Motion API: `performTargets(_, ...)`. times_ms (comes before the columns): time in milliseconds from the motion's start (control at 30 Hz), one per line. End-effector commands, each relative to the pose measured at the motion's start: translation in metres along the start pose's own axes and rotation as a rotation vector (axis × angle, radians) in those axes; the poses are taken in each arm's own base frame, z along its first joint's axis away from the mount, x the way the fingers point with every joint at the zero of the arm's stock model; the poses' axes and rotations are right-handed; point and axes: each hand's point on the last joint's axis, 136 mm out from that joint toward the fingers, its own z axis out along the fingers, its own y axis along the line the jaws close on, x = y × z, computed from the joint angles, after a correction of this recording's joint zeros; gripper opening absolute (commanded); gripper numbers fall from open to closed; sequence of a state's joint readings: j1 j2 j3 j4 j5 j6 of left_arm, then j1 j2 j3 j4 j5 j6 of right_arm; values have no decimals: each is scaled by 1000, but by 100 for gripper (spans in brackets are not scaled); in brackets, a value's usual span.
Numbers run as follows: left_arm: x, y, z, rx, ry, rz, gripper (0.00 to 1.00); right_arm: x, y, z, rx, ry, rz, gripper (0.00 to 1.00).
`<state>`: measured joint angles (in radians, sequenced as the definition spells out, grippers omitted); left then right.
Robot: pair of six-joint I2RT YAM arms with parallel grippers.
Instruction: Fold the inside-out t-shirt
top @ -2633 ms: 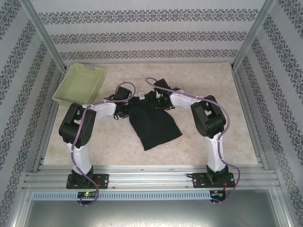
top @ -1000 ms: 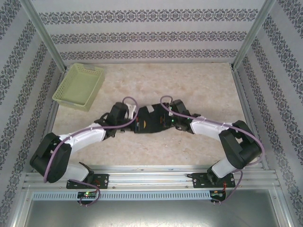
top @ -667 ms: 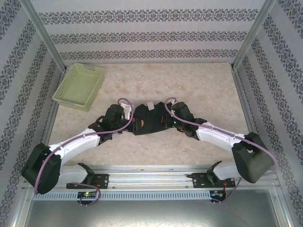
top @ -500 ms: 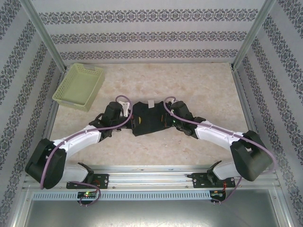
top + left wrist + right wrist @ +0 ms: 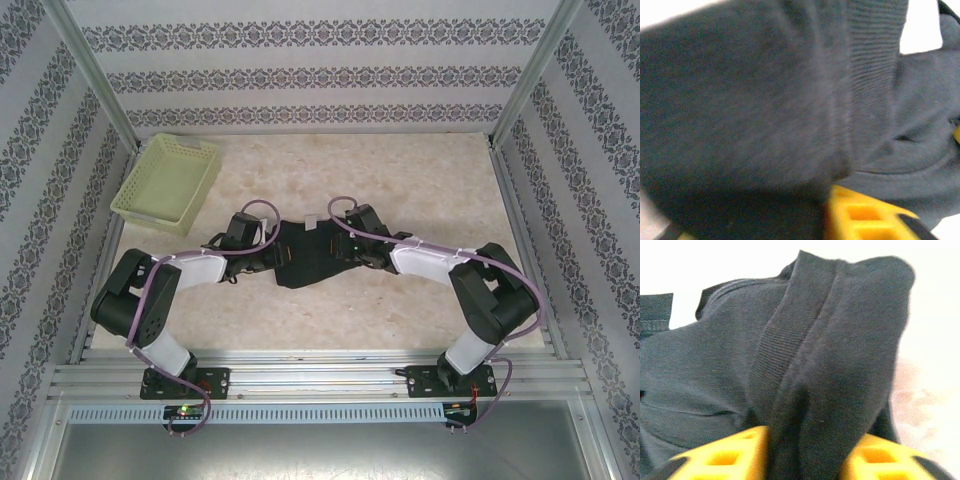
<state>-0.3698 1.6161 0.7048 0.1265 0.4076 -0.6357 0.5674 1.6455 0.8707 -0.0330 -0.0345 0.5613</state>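
1 soft, bunched black tee point(image 5: 315, 258): R hand point(image 5: 804, 454) spread, L hand point(image 5: 268, 256) can't tell.

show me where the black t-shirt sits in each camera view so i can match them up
top external: the t-shirt lies bunched mid-table, right of the basket.
left wrist: the t-shirt covers most of the frame.
right wrist: a fold of the t-shirt rises at centre.
shared landmark: the ribbed band, upper right in left wrist, centre-left in right wrist.

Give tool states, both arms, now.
Left tool: t-shirt draped over it, cannot tell.
Right tool: t-shirt fabric between its fingers, grip cannot be told.
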Motion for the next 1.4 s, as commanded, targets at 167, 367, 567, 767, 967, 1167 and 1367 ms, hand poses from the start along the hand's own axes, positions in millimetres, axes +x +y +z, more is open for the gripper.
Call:
performTargets(167,-42,13,-42,-166,-104,0,63,-58,-26,-39,-38,-86,101,67)
performTargets(367,-74,25,-34,-205,-109,-65,64,-76,-25,-14,-39,-13,123,69)
performTargets(567,-82,19,-11,-164,-66,-84,51,-72,-21,25,-21,105,142,68)
performTargets(767,-77,18,0,-126,-40,-97,35,-61,-5,44,-39,184,119,38)
performTargets(967,-79,13,0,-100,-45,-89,21,-82,10,27,16,113,8,0)
performTargets(1167,-82,12,-5,-106,-70,-72,12,-106,29,0,196,-15,-261,0)
performTargets(1367,-85,26,-13,-180,-105,-62,8,-117,18,3,320,-56,-370,0)
